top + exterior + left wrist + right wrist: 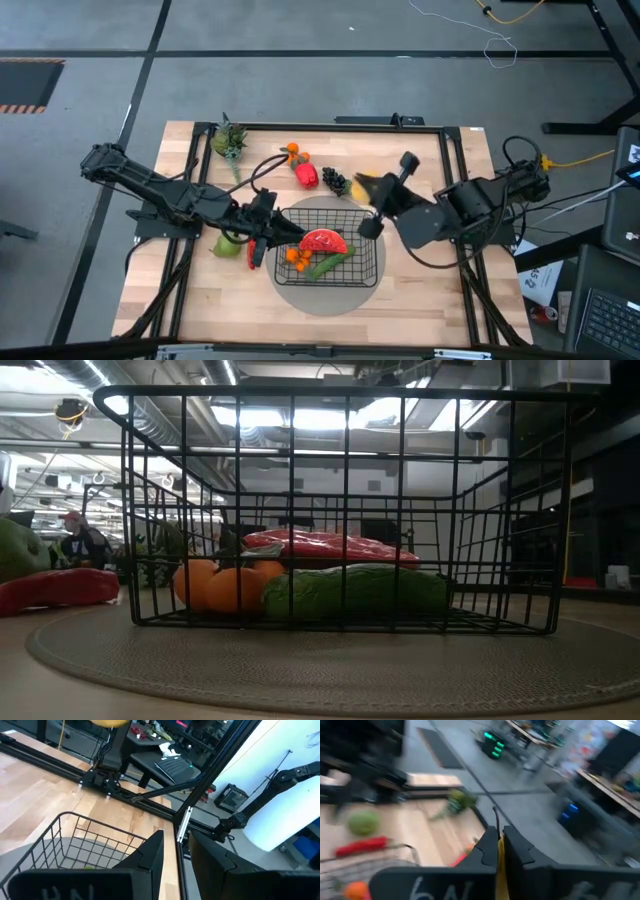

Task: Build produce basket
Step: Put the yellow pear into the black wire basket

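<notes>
Basket (330,262): black wire, on the round grey mat (300,295), middle of the table (430,310). Contents: watermelon slice (323,241), green cucumber (325,266), orange (300,258).

Produce outside the basket: red chili (55,588) and green fruit (226,244) just beside the basket on my left arm's side; red pepper (306,176), dark grapes (335,181) and small oranges (291,152) near the table's far edge; leafy sprig (229,140) at the far left corner.

My right claw (371,187): raised over the basket's far right corner, clenched on a yellow fruit (365,184), a yellow sliver showing between the fingers (485,851) in the wrist view. My right arm reaches in from the table's right side, wrist tilted toward the far edge.

My left claw (285,233): at the basket's left rim, arm stretched high across the table from the left. Fingers (152,852) stand parted, nothing between them.
</notes>
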You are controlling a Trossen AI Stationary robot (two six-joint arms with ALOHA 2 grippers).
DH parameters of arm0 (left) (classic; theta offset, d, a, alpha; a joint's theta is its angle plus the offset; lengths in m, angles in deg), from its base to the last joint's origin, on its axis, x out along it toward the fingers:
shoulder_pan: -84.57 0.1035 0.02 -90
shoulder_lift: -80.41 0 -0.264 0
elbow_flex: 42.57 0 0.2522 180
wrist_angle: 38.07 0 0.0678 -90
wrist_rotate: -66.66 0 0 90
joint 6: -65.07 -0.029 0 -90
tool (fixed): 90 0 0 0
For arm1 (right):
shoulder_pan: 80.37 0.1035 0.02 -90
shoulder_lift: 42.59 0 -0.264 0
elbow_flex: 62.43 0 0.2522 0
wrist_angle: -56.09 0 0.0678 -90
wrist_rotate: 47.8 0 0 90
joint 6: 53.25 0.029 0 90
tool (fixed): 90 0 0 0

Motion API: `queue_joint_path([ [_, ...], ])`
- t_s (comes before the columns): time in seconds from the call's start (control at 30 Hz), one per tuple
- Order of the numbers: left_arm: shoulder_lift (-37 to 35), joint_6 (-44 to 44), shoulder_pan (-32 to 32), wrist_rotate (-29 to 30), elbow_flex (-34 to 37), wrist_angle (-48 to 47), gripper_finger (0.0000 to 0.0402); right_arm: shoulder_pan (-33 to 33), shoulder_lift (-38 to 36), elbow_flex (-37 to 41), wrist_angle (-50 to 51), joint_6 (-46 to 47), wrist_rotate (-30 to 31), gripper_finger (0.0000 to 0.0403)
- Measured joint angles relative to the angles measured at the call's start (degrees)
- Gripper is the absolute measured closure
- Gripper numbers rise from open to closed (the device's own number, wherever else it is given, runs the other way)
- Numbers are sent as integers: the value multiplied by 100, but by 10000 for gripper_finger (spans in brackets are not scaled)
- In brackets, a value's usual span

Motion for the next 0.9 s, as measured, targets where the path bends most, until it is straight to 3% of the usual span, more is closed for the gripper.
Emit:
queue_joint_path([
  [0.17,0,-2,0,2,0,1,315,2,0,2,-741,-571,-1173,400],
  [0.27,0,-2,-3,2,1,1,315,0,14,2,-747,-426,-1758,399],
  [0.53,0,25,-3,7,1,2,315,55,251,2,-363,559,-1225,399],
  [0.9,0,55,-3,9,1,2,315,44,989,4,-336,746,-1224,394],
])
